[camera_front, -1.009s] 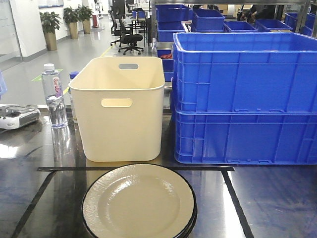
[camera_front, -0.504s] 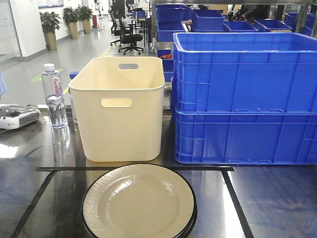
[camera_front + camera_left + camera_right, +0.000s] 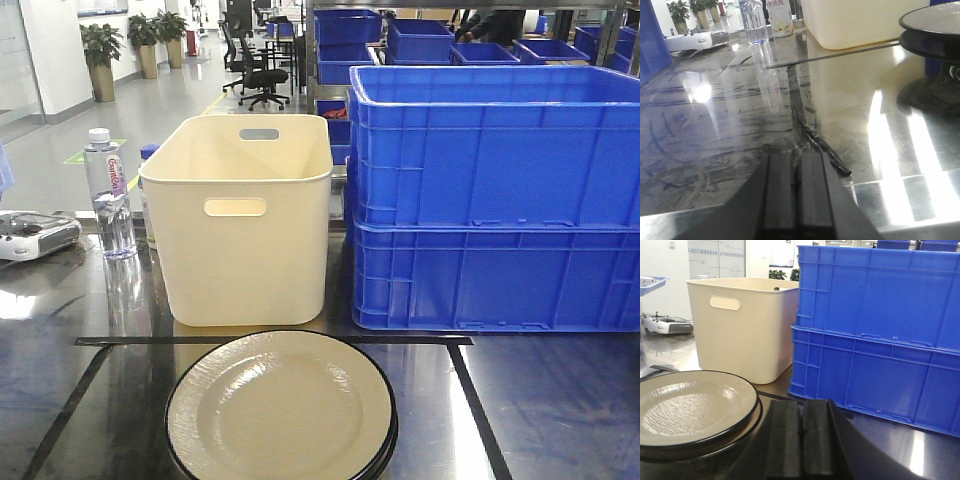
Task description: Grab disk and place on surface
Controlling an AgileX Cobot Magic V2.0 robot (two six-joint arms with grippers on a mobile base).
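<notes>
A stack of cream disks with black rims lies on a dark stand above the dark, glossy surface, near the front edge of the scene and inside the square marked out by black tape lines; the top disk faces up, and in the right wrist view at least one more rim shows beneath it. The stack sits between the left and right tape lines, just in front of the far line. Directly behind it, past that far tape line, stands a cream tub with slotted handles, and to the right of the tub two blue crates are stacked one on the other, close beside the tub. To the left of the tub stands a clear water bottle with a pale cap, and further left lies a white handheld device at the table's edge. The left gripper rests low over the surface well to the left of the stack (its two dark fingers pressed together with nothing between them), near a peeling strip of tape. The right gripper sits just to the right of the stack, its dark fingers likewise closed against each other and holding nothing, not touching the disks.
</notes>
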